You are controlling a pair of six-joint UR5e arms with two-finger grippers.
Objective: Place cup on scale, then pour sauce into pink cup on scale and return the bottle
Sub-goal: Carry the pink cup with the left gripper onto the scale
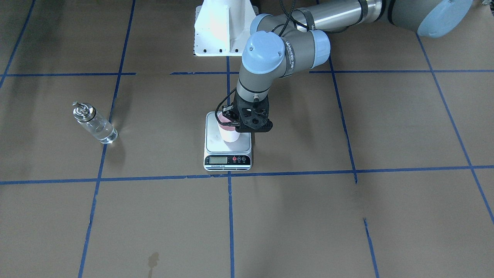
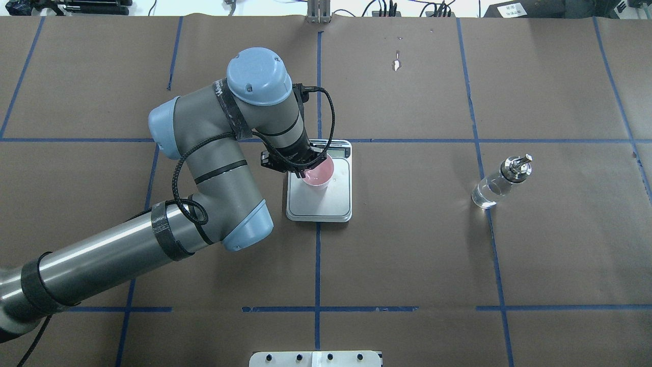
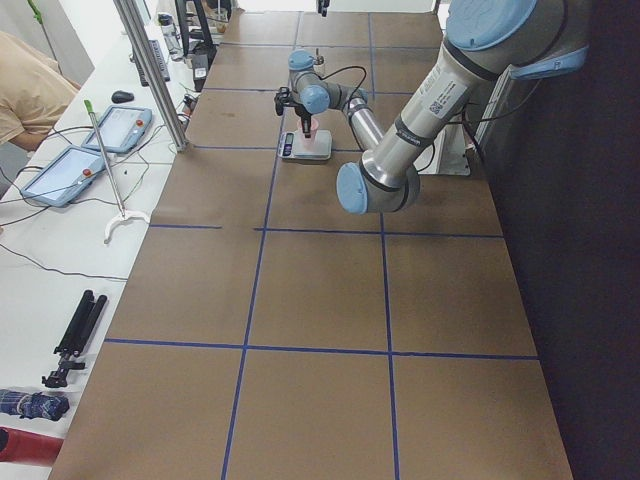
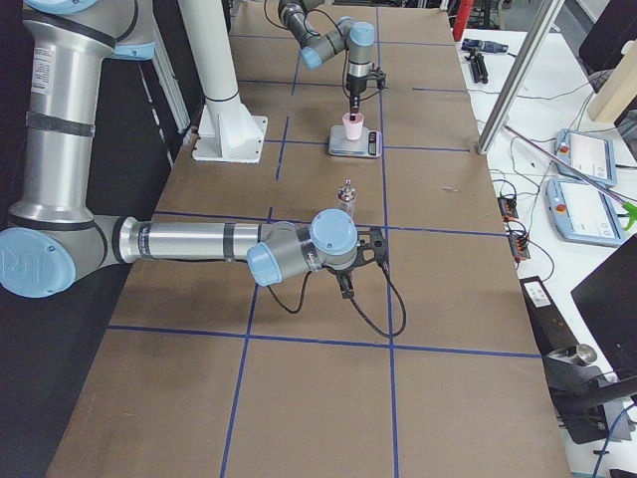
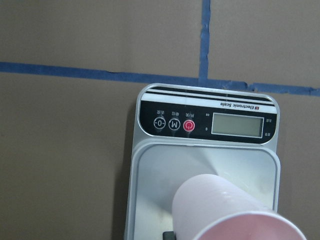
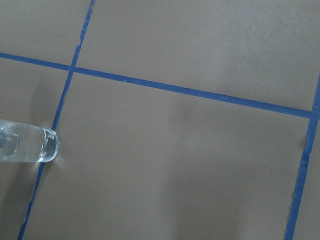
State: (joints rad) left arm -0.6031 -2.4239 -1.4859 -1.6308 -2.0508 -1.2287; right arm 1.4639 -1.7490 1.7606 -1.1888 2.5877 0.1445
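Observation:
The pink cup (image 1: 228, 133) stands upright on the scale's platform (image 1: 216, 144), toward its back. My left gripper (image 1: 232, 120) comes down from above and is shut on the cup's rim (image 2: 320, 174), one finger inside and one outside. In the left wrist view the cup (image 5: 225, 210) fills the bottom, with the scale's black strip (image 5: 200, 122) and blank LCD beyond it. The clear glass bottle (image 1: 94, 124) with its metal spout stands apart on the table (image 2: 496, 186). My right gripper (image 4: 346, 284) shows in the exterior right view and at the top edge of the exterior left view, low over the table near the bottle (image 4: 347, 194); I cannot tell if it is open.
Brown paper with blue tape lines (image 2: 397, 140) covers the table. The white robot base (image 1: 224, 29) stands behind the scale. The bottle's base (image 6: 30, 144) shows at the left edge of the right wrist view. Tablets and tools (image 3: 90, 150) lie on the side bench.

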